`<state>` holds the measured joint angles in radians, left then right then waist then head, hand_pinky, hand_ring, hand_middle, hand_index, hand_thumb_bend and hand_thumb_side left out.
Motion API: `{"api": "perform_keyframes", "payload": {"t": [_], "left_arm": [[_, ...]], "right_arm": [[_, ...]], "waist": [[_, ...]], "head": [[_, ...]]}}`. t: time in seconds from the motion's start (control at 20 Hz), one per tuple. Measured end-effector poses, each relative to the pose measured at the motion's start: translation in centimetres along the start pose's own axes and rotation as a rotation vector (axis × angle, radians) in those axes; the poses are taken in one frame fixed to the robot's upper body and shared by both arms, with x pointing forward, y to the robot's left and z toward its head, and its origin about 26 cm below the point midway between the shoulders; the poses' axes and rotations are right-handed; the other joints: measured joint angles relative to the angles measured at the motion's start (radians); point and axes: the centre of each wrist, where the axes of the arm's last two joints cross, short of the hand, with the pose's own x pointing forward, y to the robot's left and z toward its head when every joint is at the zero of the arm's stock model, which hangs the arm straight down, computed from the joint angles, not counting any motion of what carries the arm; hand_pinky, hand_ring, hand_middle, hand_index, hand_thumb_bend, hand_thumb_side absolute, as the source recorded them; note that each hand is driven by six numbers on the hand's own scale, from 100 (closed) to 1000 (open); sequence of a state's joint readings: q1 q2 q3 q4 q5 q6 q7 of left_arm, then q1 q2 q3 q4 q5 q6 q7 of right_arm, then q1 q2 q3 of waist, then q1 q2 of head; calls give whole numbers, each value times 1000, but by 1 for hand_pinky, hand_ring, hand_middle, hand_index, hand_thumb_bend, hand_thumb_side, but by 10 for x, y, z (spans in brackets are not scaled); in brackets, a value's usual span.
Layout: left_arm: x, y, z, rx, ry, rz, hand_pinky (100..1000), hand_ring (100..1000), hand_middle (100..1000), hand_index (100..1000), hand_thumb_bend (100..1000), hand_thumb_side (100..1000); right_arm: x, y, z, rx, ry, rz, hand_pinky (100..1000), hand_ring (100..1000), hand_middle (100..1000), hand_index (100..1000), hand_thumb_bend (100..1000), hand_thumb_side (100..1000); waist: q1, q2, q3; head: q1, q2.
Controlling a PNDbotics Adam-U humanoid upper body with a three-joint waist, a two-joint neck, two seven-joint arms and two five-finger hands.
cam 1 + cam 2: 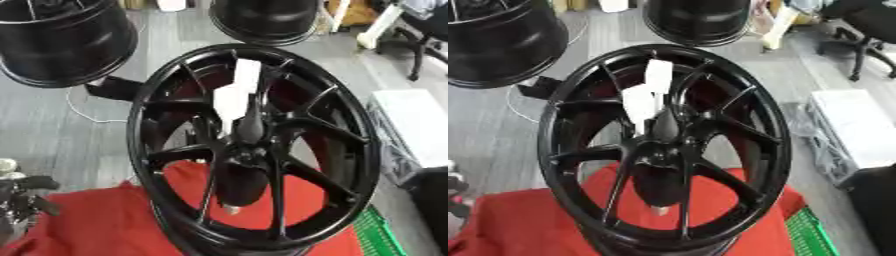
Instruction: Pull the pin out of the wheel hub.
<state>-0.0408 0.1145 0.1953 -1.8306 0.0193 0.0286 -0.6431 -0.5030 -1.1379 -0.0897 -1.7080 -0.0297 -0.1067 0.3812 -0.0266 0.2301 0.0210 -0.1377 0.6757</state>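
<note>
The left hand [22, 197] showed at the lower left edge, idle, fingers relaxed and holding nothing; the right hand was out of view. The black wheel [254, 150] lay flat on a red cloth [87, 225], its face up. A dark pin [250, 125] seemed to sit in the hub [241, 155], its long axis roughly vertical, top toward a white tag [238, 92]. An off-axis pull could likely tip the wheel.
</note>
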Motion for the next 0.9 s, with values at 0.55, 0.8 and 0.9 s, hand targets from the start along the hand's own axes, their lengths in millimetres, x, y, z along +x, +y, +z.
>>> {"api": "perform_keyframes", "payload": {"t": [0.55, 0.8, 0.9], "left_arm": [[-1, 3, 4, 43, 15, -9, 686, 509, 686, 791, 110, 978], [-1, 3, 4, 43, 15, -9, 686, 509, 685, 791, 109, 980], [-1, 5, 6, 59, 15, -8, 686, 509, 686, 791, 109, 982]], "right_arm": [[-71, 8, 85, -290, 351, 25, 313, 451, 236, 444, 100, 264], [-72, 10, 87, -308, 355, 30, 340, 476, 271, 475, 100, 296], [-74, 12, 89, -311, 373, 28, 600, 835, 720, 816, 100, 199]], "waist": [[11, 0, -43], [11, 0, -43], [20, 11, -59]], "head": [[29, 0], [30, 0], [38, -5]]}}
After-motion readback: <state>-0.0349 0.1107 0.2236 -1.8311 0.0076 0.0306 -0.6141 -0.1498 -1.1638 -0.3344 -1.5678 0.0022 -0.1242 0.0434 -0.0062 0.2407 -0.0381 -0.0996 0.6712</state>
